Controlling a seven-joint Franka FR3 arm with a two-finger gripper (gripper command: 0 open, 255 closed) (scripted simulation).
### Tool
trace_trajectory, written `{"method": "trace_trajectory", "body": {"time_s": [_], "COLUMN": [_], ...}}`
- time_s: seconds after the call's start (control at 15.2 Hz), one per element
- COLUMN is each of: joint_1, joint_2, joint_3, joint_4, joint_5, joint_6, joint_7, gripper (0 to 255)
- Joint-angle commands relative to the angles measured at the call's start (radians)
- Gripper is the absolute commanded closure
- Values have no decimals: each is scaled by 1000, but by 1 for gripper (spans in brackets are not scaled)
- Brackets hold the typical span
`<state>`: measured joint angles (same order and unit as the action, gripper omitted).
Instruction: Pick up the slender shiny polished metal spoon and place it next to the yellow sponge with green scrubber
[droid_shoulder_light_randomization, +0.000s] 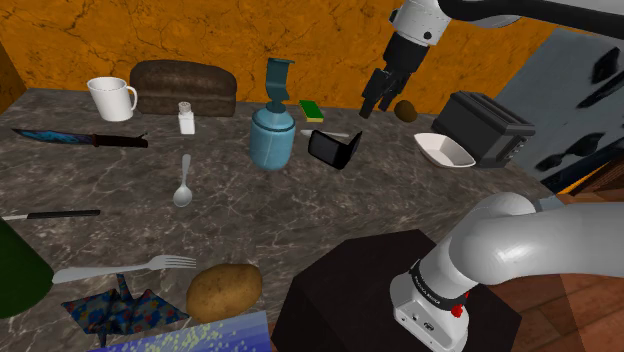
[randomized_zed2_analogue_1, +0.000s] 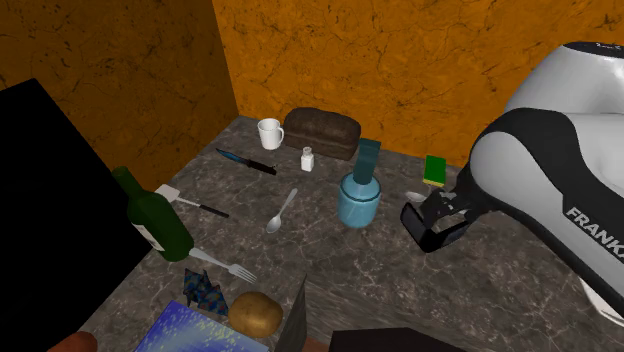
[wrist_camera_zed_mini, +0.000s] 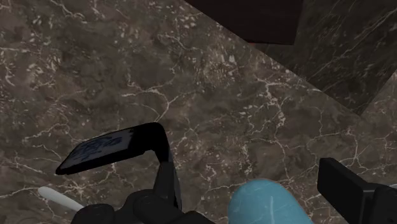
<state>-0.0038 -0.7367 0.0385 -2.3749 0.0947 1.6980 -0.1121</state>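
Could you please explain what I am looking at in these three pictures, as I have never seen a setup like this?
It is a simulated scene. A white robot arm stands on a dark box at a marble-patterned counter. One picture looks over the arm's shoulder, one comes from a second camera nearby, and one from a camera on its hand. Its black gripper hangs above the counter, open, holding nothing. On the counter lie a spoon, a fork, a knife, a potato, a white mug, a dark loaf, a blue bottle, a white bowl, a black toaster and a green-and-yellow sponge.
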Motion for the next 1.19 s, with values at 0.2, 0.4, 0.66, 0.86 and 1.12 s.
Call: {"method": "trace_trajectory", "body": {"time_s": [0.2,0.4,0.66,0.86,1.12], "joint_1": [10,18,25,28,30], "joint_2": [60,132,245,340,481], "joint_3": [59,116,189,240,301], "joint_4": [-1,12,48,90,165], "joint_5": [42,78,113,127,126], "joint_6": [53,107,178,230,293], "joint_7": [91,179,297,385,505], "gripper": [0,0,0,0,0]}}
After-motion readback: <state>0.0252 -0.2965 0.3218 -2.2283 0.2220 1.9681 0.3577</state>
